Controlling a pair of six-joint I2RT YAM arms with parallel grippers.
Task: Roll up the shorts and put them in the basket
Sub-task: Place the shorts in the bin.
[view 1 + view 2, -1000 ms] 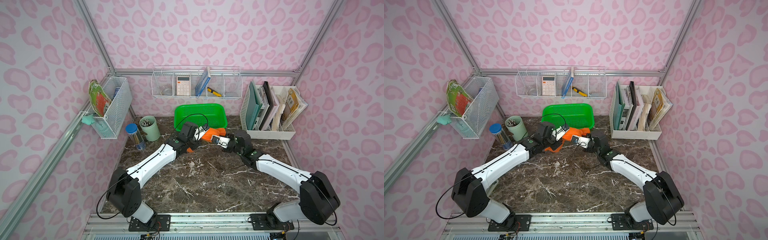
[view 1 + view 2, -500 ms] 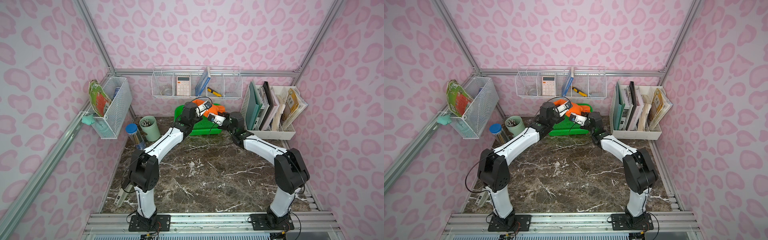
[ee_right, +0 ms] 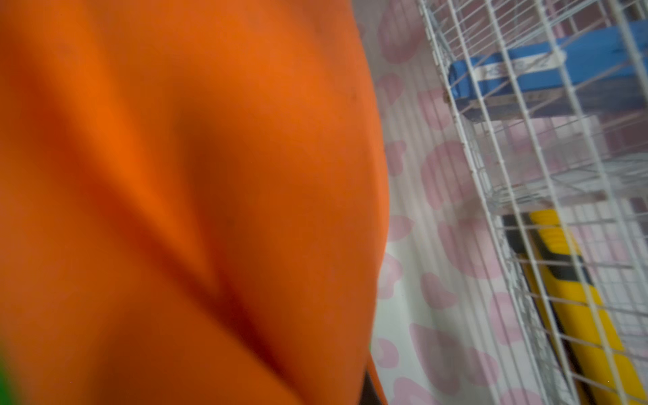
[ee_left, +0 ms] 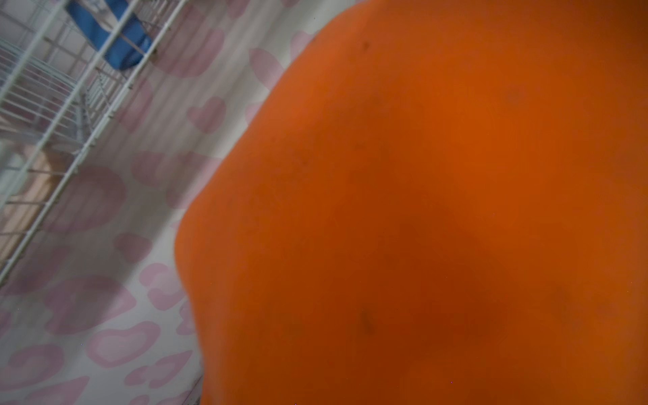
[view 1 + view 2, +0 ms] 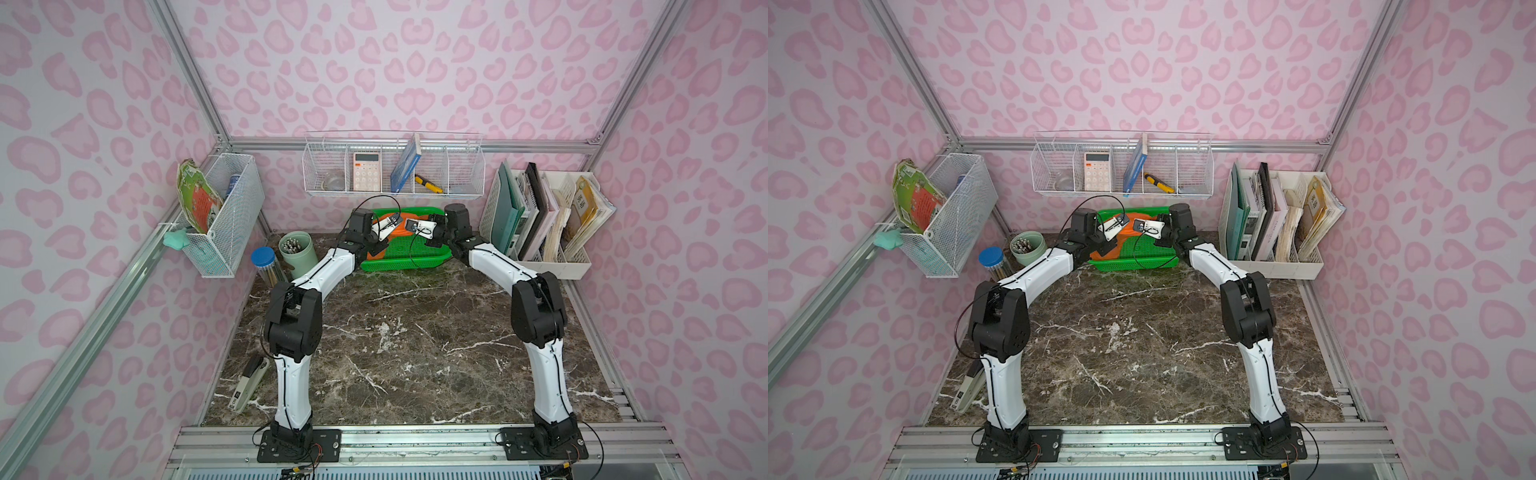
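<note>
Over one green basket (image 5: 407,264) at the far edge of the table (image 5: 415,353), two grippers face each other, tips close together. One pair of orange shorts (image 5: 398,230) is bunched between them inside the basket, with a fold lying inside the rim on the left gripper's near side, as both top views show (image 5: 1106,254).

Cloth fills most of each wrist view (image 4: 420,210) (image 3: 175,175) and hides the fingers. How far the left gripper (image 5: 391,232) is parted, and whether it grips anything, cannot be told. The right gripper (image 5: 411,232) is closed right down, but whether it pinches fabric is hidden.

Just beyond the fingertips hangs one wire rack (image 5: 395,166) on the back wall, holding one calculator (image 5: 367,171), one blue book (image 5: 405,168) and one yellow knife (image 3: 578,315).

Outward of the left gripper stand one green cup (image 5: 296,253) and one blue-lidded jar (image 5: 264,262). Outward of the right gripper, one white file holder (image 5: 548,266) sits close to the forearm. Behind both wrists, toward the arm bases, the marble lies bare and wide, with one stapler (image 5: 249,384) at the left edge.
</note>
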